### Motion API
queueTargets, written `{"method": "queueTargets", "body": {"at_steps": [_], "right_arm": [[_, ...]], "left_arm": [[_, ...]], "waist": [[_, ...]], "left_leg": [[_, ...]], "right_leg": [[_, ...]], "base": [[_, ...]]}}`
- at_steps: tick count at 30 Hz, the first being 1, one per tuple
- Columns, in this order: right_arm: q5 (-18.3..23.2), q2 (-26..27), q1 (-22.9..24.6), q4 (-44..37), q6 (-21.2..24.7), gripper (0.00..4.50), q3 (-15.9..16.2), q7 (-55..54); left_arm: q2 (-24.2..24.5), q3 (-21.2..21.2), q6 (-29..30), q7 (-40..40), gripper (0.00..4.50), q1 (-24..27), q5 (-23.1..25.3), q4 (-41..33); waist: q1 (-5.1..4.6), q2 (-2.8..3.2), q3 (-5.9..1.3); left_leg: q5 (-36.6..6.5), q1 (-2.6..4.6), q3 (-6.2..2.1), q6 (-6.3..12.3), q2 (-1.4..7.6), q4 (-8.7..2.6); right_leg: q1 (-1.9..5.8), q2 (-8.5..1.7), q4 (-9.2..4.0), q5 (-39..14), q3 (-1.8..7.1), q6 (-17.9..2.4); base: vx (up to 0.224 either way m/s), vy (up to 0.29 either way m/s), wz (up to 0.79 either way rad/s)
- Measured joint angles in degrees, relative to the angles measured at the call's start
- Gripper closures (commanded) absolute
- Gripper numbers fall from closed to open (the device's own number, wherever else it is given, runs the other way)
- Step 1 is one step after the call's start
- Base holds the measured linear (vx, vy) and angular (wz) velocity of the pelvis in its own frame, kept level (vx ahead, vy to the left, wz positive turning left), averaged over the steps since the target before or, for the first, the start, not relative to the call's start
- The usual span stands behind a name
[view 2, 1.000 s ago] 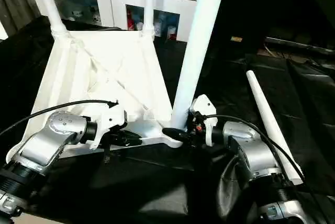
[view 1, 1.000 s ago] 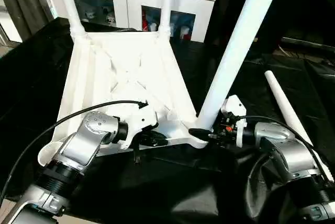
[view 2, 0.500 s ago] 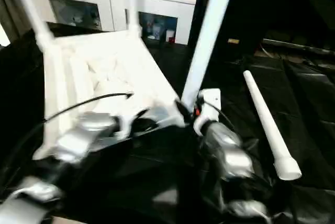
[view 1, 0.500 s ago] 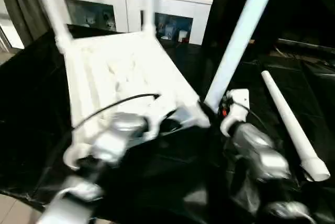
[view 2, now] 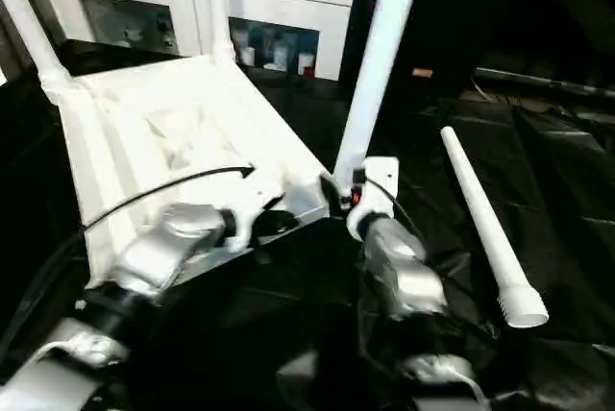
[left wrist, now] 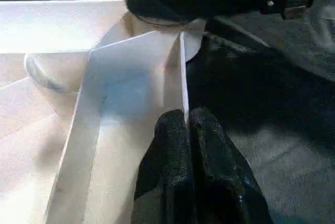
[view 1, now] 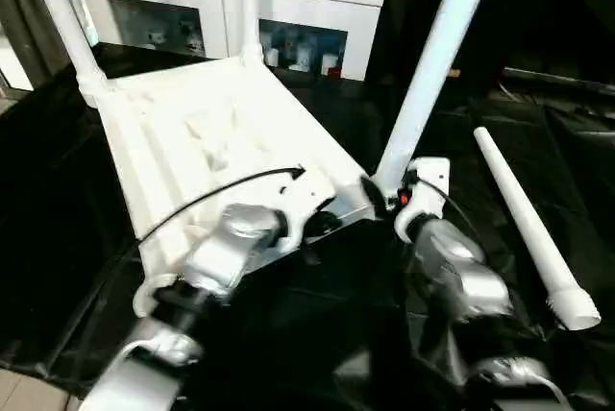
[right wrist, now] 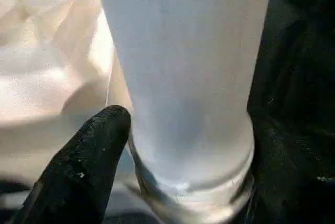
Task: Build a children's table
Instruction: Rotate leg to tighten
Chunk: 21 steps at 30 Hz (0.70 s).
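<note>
head stereo downward, wrist cameras close

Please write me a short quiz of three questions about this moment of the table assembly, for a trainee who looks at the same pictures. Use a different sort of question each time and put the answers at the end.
1. True or false: the upturned tabletop has a leg standing in every corner socket.
2. What does the left gripper pinch? A) a loose leg. B) the tabletop's thin rim. C) the cloth.
3. Fill in: the loose leg lies on the black cloth to the robot's ____ of the tabletop.

Key
1. False: the near left socket is empty.
2. B.
3. right.
</note>
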Motion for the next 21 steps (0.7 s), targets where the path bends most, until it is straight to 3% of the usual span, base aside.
{"method": "queueTargets", "body": {"at_steps": [7, 18, 19, 21], "right_arm": [[2.6, -12.4, 4.1, -7.3, 3.6, 0.91, 4.9, 20.6], [1.9, -14.6, 1.5, -7.0, 4.2, 0.91, 7.2, 26.7], [2.0, -14.5, 1.2, -6.9, 4.2, 1.16, 7.2, 27.1], [2.1, -14.2, 1.1, -6.7, 4.1, 1.25, 7.3, 27.2]], "left_arm": [[7.0, -0.4, -3.7, -10.8, 4.5, 2.4, -3.1, -3.7], [9.3, -0.4, -5.0, -14.3, 4.5, 2.4, -3.6, -3.7], [9.4, -0.4, -5.0, -14.4, 4.5, 2.4, -3.6, -3.7], [9.5, -0.4, -5.3, -14.9, 4.5, 2.4, -3.6, -3.7]], "waist": [[0.15, 0.15, 0.18], [0.31, -0.03, 0.28], [0.39, -0.04, 0.28], [0.48, -0.06, 0.29]], "left_leg": [[0.3, -0.19, 0.02, 0.57, 0.03, -0.02], [0.3, -0.25, 0.08, 0.59, 0.08, 0.03], [0.4, -0.25, 0.08, 0.63, 0.09, 0.03], [0.4, -0.26, 0.08, 0.66, 0.09, 0.03]], "right_leg": [[-0.24, 0.02, -0.19, -0.1, -0.04, 0.0], [-0.23, 0.01, -0.13, -0.1, -0.03, 0.0], [-0.23, 0.01, -0.13, -0.1, -0.03, 0.0], [-0.23, 0.01, -0.14, -0.1, -0.04, 0.0]], "base": [[0.0, 0.0, 0.0], [0.0, 0.0, 0.0], [0.0, 0.0, 0.0], [0.0, 0.0, 0.0]]}}
